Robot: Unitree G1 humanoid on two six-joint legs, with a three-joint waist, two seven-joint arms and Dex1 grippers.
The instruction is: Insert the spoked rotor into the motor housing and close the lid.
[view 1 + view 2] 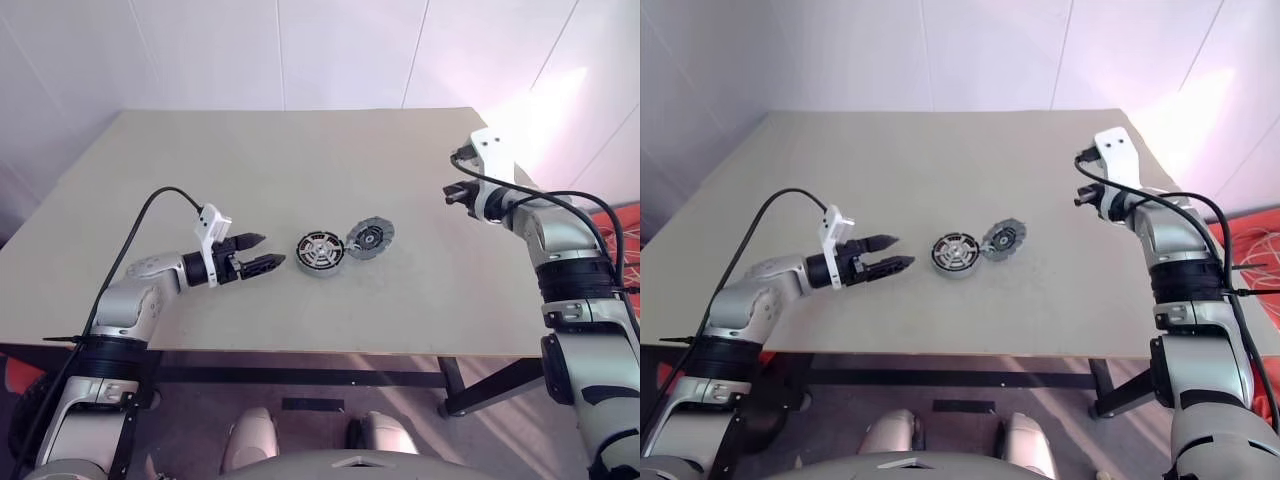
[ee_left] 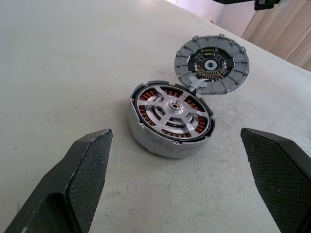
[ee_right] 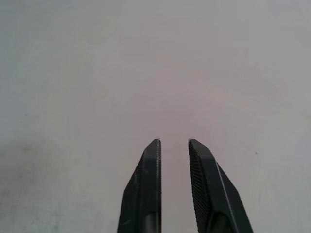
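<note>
Facing the motor housing (image 2: 171,121) with its jaws spread wide and empty, the left gripper (image 1: 262,252) sits low over the worktop (image 1: 300,160), just beside the housing on the side toward the left edge, and apart from it. The spoked rotor (image 2: 172,109) already lies inside the housing, its spokes over the coppery windings. The lid (image 2: 212,64) is not on: it leans tilted against the housing's far-right rim, segmented face turned up toward the cup.

The main risk, as I judge it, is a push instead of a grasp. If the jaws close off-centre, or one finger meets the housing wall first, the cup would slide across the smooth worktop and the lid would lose its prop and drop flat, or fall face-down away from the cup. Going for the lid directly, the thin tilted rim could slip out from between the fingers. Closing it skewed over the rotor could leave it jammed and not seated.

The left forearm reaches in from the near-left corner, wrist nearly level, dipping slightly. The right gripper (image 1: 462,194) is held raised near the right edge, well apart from the parts, jaws drawn nearly together on nothing, elbow bent outward past the worktop.
</note>
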